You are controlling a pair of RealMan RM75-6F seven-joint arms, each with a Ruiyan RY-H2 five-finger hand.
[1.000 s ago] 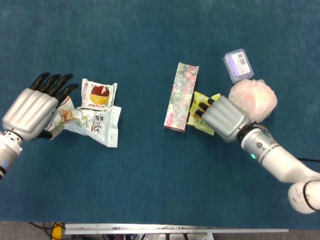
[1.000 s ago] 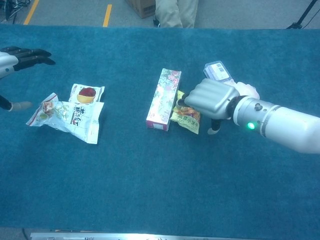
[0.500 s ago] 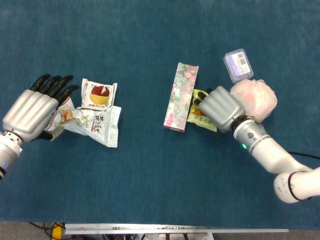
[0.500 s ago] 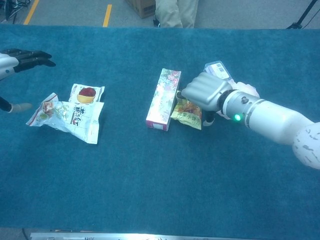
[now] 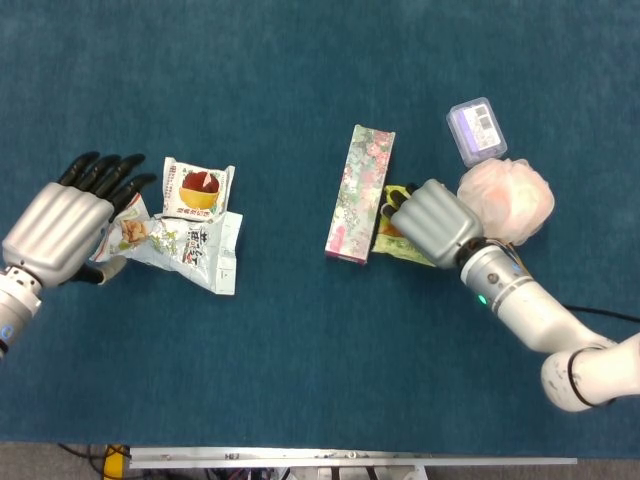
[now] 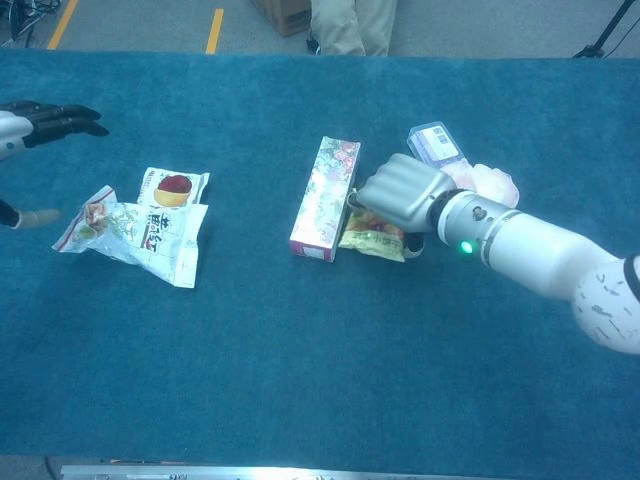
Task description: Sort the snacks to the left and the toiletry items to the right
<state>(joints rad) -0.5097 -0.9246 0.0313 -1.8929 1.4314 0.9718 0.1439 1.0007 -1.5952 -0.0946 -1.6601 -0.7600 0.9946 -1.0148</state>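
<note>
A yellow snack packet (image 5: 396,249) (image 6: 370,240) lies just right of a long floral box (image 5: 360,195) (image 6: 325,198) at mid-table. My right hand (image 5: 432,220) (image 6: 403,195) covers the packet, fingers curled over its far edge and thumb at its near side, gripping it against the cloth. Behind that hand sit a pink bath pouf (image 5: 515,195) (image 6: 490,182) and a small purple-lidded container (image 5: 477,130) (image 6: 433,143). At the left, my left hand (image 5: 65,220) (image 6: 45,115) hovers open beside two snack packets: a small one with a red-and-yellow picture, a crinkled white one (image 5: 128,228) (image 6: 95,215).
The blue cloth (image 5: 300,350) covers the whole table. A metal rail (image 5: 350,462) runs along the near edge. Beyond the far edge a person's legs (image 6: 350,25) and a cardboard box (image 6: 285,12) stand on the floor.
My right hand has slid left and lower over the yellow packet, closing on it and flattening it against the floral box. The left hand has barely moved.
</note>
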